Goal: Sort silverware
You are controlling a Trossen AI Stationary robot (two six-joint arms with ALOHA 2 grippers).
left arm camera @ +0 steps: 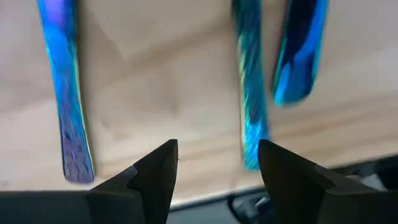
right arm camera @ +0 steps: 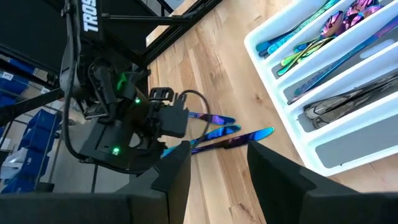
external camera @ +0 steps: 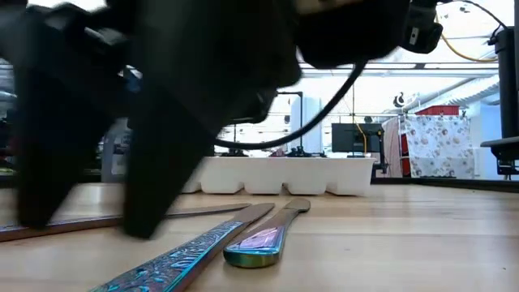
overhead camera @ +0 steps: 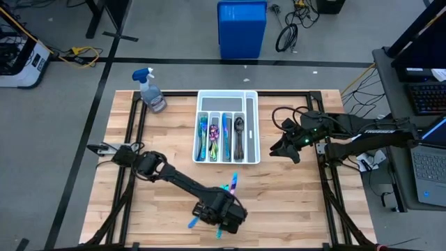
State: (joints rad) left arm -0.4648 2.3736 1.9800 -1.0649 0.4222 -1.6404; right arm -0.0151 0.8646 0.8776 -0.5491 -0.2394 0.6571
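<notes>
Three loose pieces of silverware lie flat on the wood near the table's near edge: an iridescent blue handle (left arm camera: 69, 106), a teal patterned handle (left arm camera: 251, 93) and a blue handle (left arm camera: 302, 53). In the high view they show as blue slivers (overhead camera: 231, 185) beside my left gripper (overhead camera: 220, 215). My left gripper (left arm camera: 217, 149) is open and low over the table, its fingers over bare wood between the first two handles. The white tray (overhead camera: 251, 104) holds sorted forks, spoons and knives. My right gripper (overhead camera: 283, 148) waits open to the right of the tray.
A spray bottle (overhead camera: 150, 90) stands at the far left corner of the table. A blue bin (overhead camera: 242, 28) sits on the floor beyond the far edge. Bare wood lies between the tray and the loose cutlery (external camera: 243, 239).
</notes>
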